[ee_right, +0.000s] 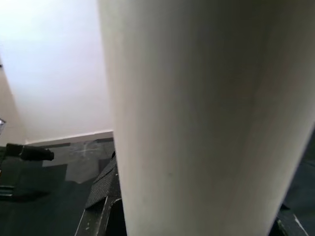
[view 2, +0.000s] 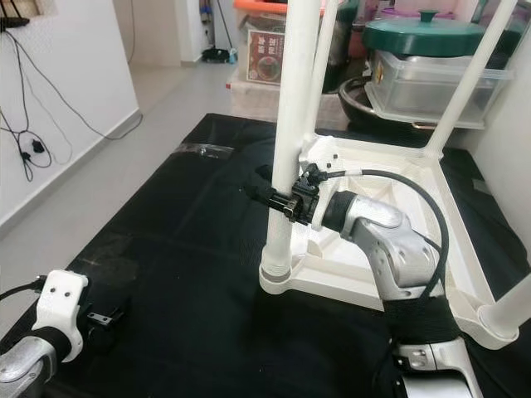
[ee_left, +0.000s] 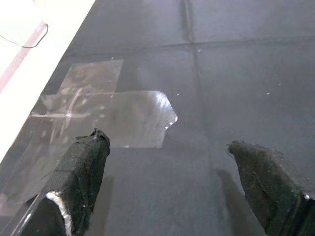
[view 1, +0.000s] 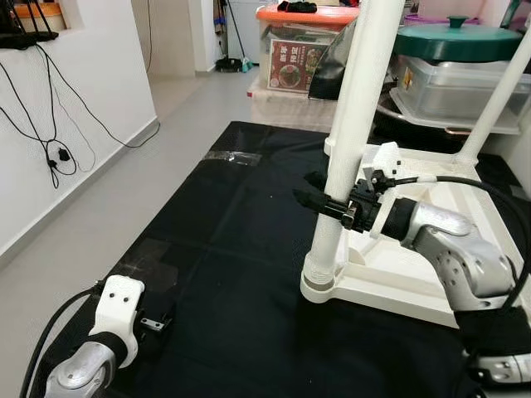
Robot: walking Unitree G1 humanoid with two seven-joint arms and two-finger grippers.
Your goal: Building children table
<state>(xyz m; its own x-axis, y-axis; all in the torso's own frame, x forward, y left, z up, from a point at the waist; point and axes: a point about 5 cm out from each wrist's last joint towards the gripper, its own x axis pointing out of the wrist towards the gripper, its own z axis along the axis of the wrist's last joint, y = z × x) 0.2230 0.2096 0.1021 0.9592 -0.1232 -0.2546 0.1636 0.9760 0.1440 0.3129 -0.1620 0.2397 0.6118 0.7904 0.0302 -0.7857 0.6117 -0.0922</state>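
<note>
A white children's table [view 1: 398, 282] lies upside down on a black mat [view 1: 232, 274], its round legs pointing up. My right gripper [view 1: 319, 199] is shut on the nearest leg [view 1: 353, 108], a black finger on either side of it about a third of the way up. In the right wrist view that leg [ee_right: 206, 118] stands close between the fingers [ee_right: 101, 196]. Another leg [view 1: 498, 91] rises at the far right corner. My left gripper [ee_left: 167, 147] hovers low over the mat at the near left, open, its fingers [ee_left: 83, 167] holding nothing.
Clear plastic storage boxes [view 1: 303, 54] and a green-lidded pot [view 1: 456, 41] stand just behind the table. A white wall with hanging black cables [view 1: 54, 153] runs along the left, past a strip of grey floor. Clear tape patches [ee_left: 103, 118] lie on the mat.
</note>
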